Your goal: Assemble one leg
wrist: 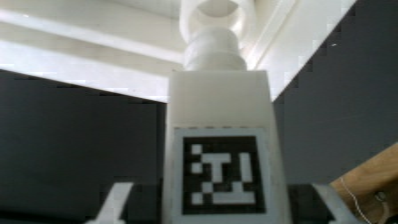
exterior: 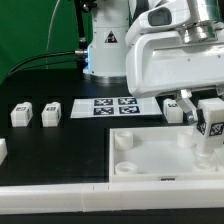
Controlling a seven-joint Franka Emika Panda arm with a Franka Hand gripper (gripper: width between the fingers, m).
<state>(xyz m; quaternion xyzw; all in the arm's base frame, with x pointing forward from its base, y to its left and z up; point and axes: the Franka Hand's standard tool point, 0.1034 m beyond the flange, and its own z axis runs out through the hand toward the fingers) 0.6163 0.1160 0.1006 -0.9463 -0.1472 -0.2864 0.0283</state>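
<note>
At three o'clock in the exterior view, above the white panel, hanging in the tool: the leg. Clamped from both sides, going by the wrist view, with a grey finger tight against either flank just beneath the tag. Up off the desk, then. Lower end hard to read, white on white, so no saying whether touching the panel or just above it.

Looks like the carry-and-line-up step, insertion not yet made. Calls next for centring the tip over a corner socket, then lowering straight down, most likely with a twist to seat it. No telling which socket lies underneath, hidden behind the leg itself; only the pair at nine o'clock on the panel and one at the back right plainly on show.

Long axis vertical, near enough plumb. Tagged end up, close to the grip. Narrow stepped tip down, aimed at the panel, seen straight along the post in the wrist view.

Spare legs lying well apart at nine o'clock, beyond the marker board at twelve.
</note>
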